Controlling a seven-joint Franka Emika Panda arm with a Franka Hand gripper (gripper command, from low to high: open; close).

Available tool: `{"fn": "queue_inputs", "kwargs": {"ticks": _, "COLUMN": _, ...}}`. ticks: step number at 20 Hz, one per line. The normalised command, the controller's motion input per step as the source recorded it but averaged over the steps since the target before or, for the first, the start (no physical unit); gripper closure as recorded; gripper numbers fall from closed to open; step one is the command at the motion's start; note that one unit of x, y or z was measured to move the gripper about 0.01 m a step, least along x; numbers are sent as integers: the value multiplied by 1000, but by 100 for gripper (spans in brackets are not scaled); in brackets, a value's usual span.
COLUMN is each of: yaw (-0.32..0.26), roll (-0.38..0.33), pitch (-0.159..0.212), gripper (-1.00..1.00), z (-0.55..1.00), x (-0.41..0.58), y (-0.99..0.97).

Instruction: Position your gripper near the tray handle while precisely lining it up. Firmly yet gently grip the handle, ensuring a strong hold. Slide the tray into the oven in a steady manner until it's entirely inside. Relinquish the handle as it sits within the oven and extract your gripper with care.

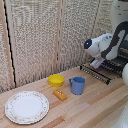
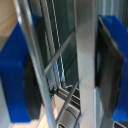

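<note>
In the exterior view my white gripper (image 1: 96, 63) hangs over the dark wire tray (image 1: 103, 71), which sticks out of the oven (image 1: 123, 54) at the exterior view's right. The arm hides most of the oven. The tray handle (image 1: 94, 75) is the thin dark bar along the tray's front edge. In the wrist view my gripper (image 2: 65, 65) is partly closed. Its blue fingers (image 2: 15, 70) stand on either side of a metal bar of the tray (image 2: 85, 60). I cannot tell whether they touch the bar. More thin rack bars show beyond.
On the wooden table (image 1: 100, 102) stand a blue mug (image 1: 77, 85), a yellow bowl (image 1: 56, 80), a small orange block (image 1: 60, 94) and a round patterned plate (image 1: 27, 106). A woven screen (image 1: 40, 35) closes off the back.
</note>
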Motion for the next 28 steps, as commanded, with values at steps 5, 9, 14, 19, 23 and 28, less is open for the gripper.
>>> {"fn": "queue_inputs", "kwargs": {"ticks": 5, "yaw": 34, "roll": 52, "pitch": -1, "gripper": 100, "z": 299, "x": -21, "y": -943}}
{"fn": "queue_inputs", "kwargs": {"ticks": 9, "yaw": 44, "roll": -1, "pitch": -17, "gripper": 100, "z": 136, "x": -67, "y": -1000}}
{"fn": "queue_inputs", "kwargs": {"ticks": 14, "yaw": 16, "roll": -19, "pitch": -25, "gripper": 100, "z": 86, "x": -104, "y": -938}}
{"fn": "queue_inputs", "kwargs": {"ticks": 19, "yaw": -3, "roll": -48, "pitch": -52, "gripper": -100, "z": 65, "x": -126, "y": -382}}
{"fn": "queue_inputs", "kwargs": {"ticks": 23, "yaw": 5, "roll": -2, "pitch": -22, "gripper": -100, "z": 254, "x": -120, "y": -109}}
{"fn": "queue_inputs", "kwargs": {"ticks": 28, "yaw": 8, "roll": 7, "pitch": -35, "gripper": -100, "z": 376, "x": -9, "y": -33}}
